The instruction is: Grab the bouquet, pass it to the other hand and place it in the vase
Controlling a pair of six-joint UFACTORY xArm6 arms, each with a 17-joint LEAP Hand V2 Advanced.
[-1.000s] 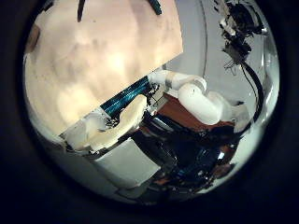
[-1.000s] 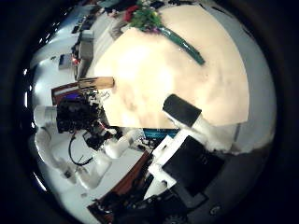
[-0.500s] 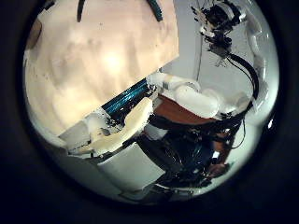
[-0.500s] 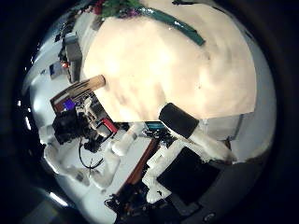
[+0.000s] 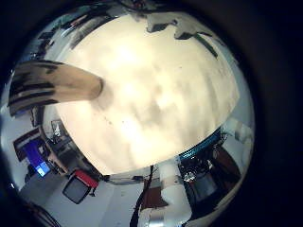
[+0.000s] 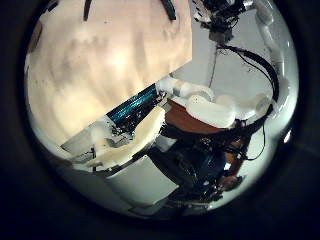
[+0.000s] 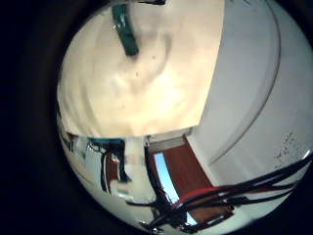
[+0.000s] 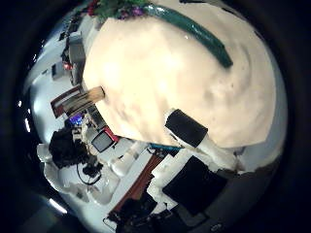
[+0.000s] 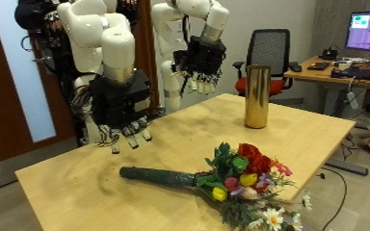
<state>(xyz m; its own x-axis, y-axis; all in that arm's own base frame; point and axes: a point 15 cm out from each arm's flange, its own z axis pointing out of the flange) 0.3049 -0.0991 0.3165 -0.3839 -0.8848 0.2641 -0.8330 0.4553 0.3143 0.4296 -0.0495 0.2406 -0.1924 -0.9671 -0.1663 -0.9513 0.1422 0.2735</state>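
In the outside view the bouquet (image 9: 240,179) lies on the wooden table (image 9: 95,178), red and yellow flowers toward the front edge, dark green wrapped stem (image 9: 160,176) pointing toward my right hand. My right hand (image 9: 118,114) hangs open above the table, just behind the stem end. My left hand (image 9: 204,60) hangs open higher up, to one side of the tall gold vase (image 9: 255,96), which stands upright near the far edge. The right little finger side palm view shows the stem (image 7: 124,29).
An office chair (image 9: 274,53) and a desk with a monitor (image 9: 363,31) stand behind the table. A wooden door (image 9: 8,87) is beside the arms.
The right palm camera has moved closer to the table and bouquet, which now fill more of its view. In the left thumb side view the other hand has drifted toward the picture's edge.
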